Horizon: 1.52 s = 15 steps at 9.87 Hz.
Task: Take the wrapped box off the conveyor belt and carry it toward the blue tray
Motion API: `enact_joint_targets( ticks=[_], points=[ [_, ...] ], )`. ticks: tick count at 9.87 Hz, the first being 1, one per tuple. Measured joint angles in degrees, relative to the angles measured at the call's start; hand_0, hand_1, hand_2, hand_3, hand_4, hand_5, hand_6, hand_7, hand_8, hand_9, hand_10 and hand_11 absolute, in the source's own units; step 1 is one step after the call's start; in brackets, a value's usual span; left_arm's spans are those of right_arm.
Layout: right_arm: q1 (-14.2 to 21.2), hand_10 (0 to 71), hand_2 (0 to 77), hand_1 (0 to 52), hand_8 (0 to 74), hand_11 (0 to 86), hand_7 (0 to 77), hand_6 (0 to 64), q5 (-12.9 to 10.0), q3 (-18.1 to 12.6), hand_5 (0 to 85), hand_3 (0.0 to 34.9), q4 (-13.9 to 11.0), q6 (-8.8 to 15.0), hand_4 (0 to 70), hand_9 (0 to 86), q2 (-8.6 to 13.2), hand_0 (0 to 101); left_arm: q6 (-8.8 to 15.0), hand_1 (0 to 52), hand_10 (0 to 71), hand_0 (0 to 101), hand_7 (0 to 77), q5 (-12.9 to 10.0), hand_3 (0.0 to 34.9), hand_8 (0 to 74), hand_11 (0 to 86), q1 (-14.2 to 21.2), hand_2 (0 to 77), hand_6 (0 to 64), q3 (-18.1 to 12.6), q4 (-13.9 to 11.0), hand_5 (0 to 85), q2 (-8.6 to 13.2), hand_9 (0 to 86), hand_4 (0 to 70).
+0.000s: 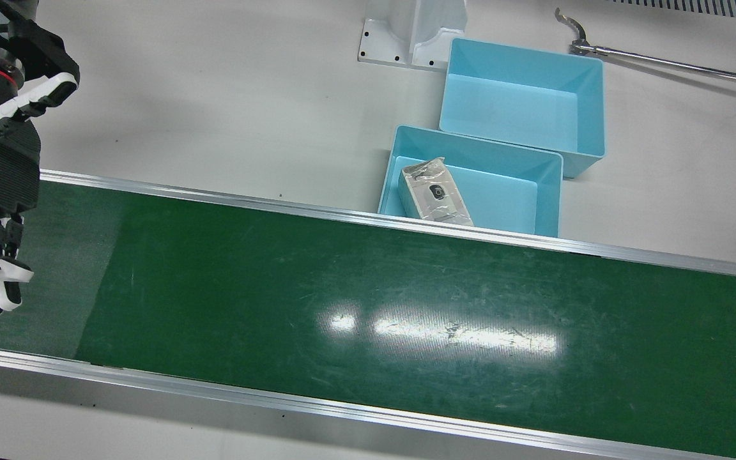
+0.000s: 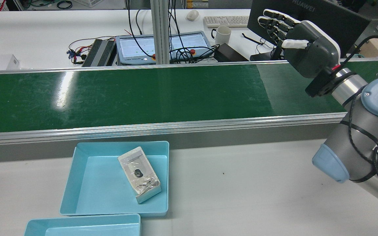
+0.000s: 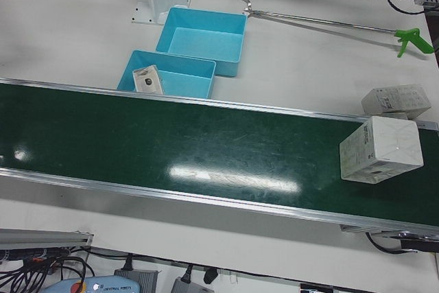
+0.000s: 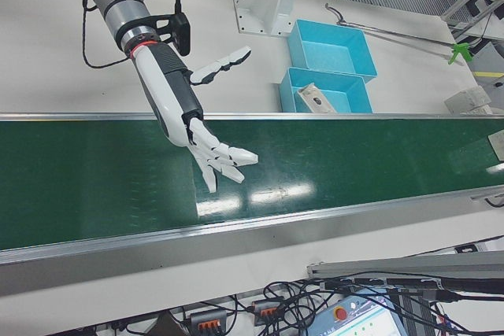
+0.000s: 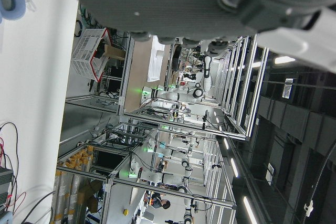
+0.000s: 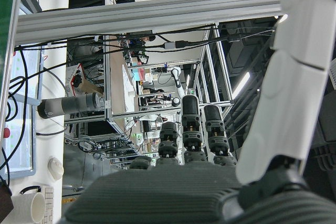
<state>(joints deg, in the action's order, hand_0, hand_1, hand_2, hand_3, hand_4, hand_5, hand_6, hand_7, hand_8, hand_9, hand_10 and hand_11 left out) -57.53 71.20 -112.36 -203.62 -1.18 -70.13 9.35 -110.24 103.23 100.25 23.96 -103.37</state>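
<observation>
A wrapped box [image 3: 381,149] rides the green conveyor belt [image 3: 206,149] at the far end on the robot's left, with a second white box [image 3: 396,100] resting on the table just beside the belt; another wrapped box [image 2: 139,178] already lies tilted in the near blue tray [image 2: 84,183], 1 of 2 trays. My right hand [image 4: 213,153] hovers over the opposite end of the belt, fingers spread, holding nothing. The left hand appears only in its own camera, and I cannot tell its pose. The risk I see: the slick wrap could slip from my fingers if I close off-center or late.
</observation>
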Motion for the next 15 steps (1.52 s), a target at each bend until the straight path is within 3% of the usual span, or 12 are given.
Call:
enact_joint_targets(
  ticks=[15],
  points=[
    [2.4, 0.5, 3.8, 7.6, 12.0, 1.1, 26.2, 10.4, -1.0, -1.4, 20.2, 0.1, 0.0, 0.0, 13.1, 13.1, 0.0, 45, 0.0, 0.0, 0.5, 0, 0.5, 0.0, 0.0, 0.5, 0.5, 0.0, 0.5, 0.5, 0.0, 0.0, 0.5, 0.0, 0.5, 0.0]
  ],
)
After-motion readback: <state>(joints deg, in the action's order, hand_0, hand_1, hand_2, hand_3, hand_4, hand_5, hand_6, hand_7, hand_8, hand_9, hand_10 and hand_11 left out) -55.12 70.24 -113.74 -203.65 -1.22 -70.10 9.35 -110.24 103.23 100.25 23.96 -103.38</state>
